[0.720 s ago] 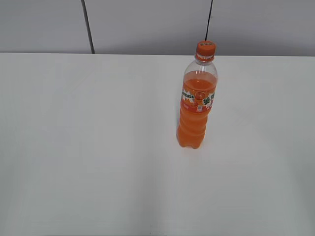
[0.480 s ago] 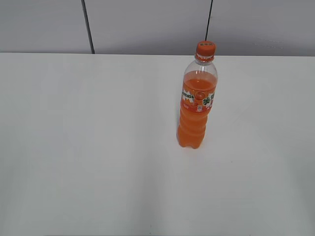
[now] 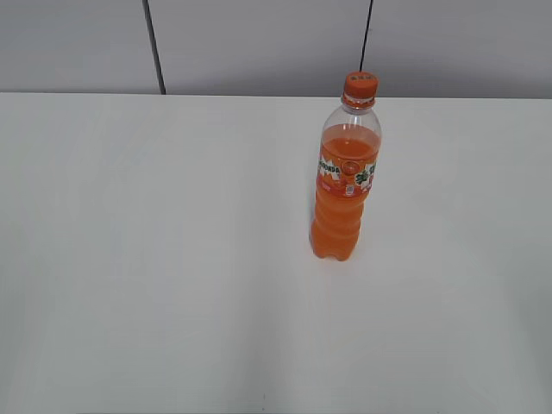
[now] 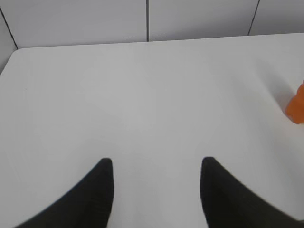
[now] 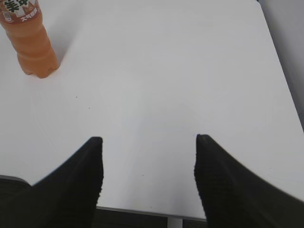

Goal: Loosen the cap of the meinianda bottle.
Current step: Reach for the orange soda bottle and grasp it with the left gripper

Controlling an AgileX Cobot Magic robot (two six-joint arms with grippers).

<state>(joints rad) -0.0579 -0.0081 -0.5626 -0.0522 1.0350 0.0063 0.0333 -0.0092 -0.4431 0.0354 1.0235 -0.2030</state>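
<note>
The meinianda bottle [image 3: 345,190] stands upright on the white table, right of centre, filled with orange drink and wearing its label band. The orange cap [image 3: 360,84] sits on its neck. Neither gripper shows in the exterior view. My left gripper [image 4: 156,164] is open and empty over bare table; an orange sliver of the bottle [image 4: 296,107] shows at the right edge of the left wrist view. My right gripper [image 5: 147,140] is open and empty near the table's front edge; the bottle's lower body [image 5: 33,42] stands far to its upper left, and the cap is out of that view.
The white table [image 3: 172,259] reaches back to a grey panelled wall [image 3: 259,43]. Its front edge [image 5: 156,211] shows under my right gripper, and its right edge [image 5: 285,80] runs along the right of that view.
</note>
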